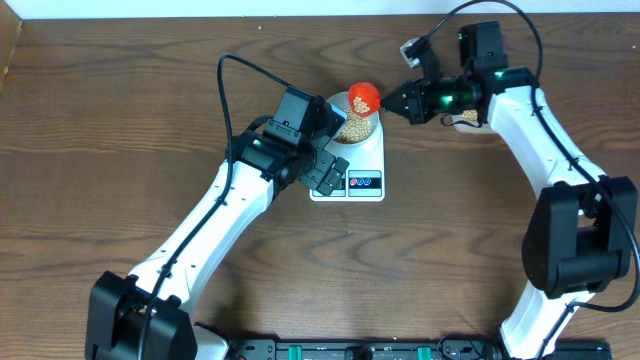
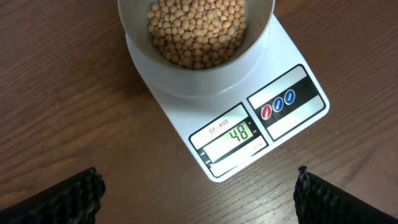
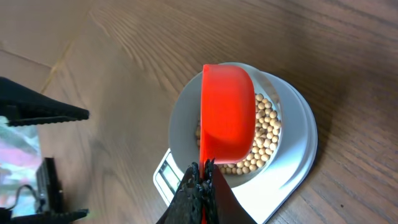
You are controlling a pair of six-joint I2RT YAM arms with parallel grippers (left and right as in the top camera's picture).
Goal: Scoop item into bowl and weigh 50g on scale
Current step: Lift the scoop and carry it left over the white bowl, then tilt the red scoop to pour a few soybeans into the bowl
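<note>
Almost fifty: display reads 48

Overhead, the left arm's wrist covers the left edge of the scale (image 1: 372,160), and a red scoop (image 3: 227,106) hides part of the bowl (image 2: 134,25). The desk (image 1: 100,150) is dark brown wood grain. The scale is flat, white and rectangular, with a grey display and small round buttons. The bowl on it is round, pale and smooth, and small round tan beans (image 2: 196,28) fill its bottom. The right fingers (image 3: 200,183) are clenched on the scoop's handle, its cup just above the beans. The left fingers (image 2: 74,199) are released, spread wide near the scale's front edge, touching nothing.
</note>
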